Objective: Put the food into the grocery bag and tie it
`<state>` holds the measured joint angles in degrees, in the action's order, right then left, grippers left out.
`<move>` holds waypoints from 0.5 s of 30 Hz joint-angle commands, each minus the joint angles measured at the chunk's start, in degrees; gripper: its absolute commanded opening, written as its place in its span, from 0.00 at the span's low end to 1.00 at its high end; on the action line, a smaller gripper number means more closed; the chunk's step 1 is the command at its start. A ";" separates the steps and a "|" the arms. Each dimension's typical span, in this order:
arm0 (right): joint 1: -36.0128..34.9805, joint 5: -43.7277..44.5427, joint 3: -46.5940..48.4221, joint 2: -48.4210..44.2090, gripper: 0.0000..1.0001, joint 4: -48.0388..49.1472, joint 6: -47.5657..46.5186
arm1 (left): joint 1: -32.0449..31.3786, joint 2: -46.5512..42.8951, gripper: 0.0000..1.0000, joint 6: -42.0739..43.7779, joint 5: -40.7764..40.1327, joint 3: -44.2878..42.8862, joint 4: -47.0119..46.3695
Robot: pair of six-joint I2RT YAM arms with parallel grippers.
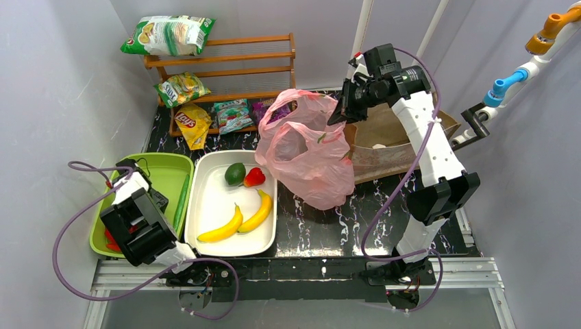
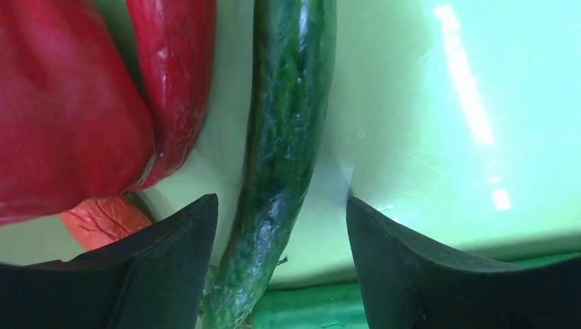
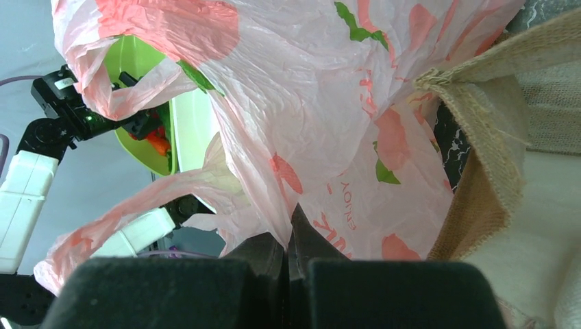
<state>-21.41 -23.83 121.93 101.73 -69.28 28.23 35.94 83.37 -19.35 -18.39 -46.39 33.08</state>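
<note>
From above, shows the thin pink plastic grocery bag (image 1: 308,154) held up just beside a white tray (image 1: 209,195) with two curved yellow bananas (image 1: 223,229). Only up close, shows the right gripper (image 3: 291,240) pinched tight on that bag, and the left gripper (image 2: 281,205) spread wide around a long dark green cucumber (image 2: 288,123).

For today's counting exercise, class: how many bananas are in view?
2. One banana lies in the white tray, toward its near edge; the other banana lies just right of it in the same tray. More may be hidden inside the pink bag.
</note>
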 commanded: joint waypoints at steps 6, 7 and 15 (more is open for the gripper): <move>2.69 -2.30 1.10 0.12 0.01 1.27 0.68 | 0.88 3.00 0.17 1.67 3.71 -2.50 1.79; 2.95 -2.46 1.13 0.13 0.01 1.32 0.86 | 0.88 2.45 0.07 1.33 3.25 -2.44 1.81; 3.48 -4.06 1.95 1.15 0.01 1.86 1.40 | 0.60 -5.01 0.00 -1.21 1.03 -3.07 1.98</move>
<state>-18.22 -25.63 121.93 101.93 -69.23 28.93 36.53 84.71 -18.98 -15.66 -48.27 33.47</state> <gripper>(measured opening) 0.022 0.243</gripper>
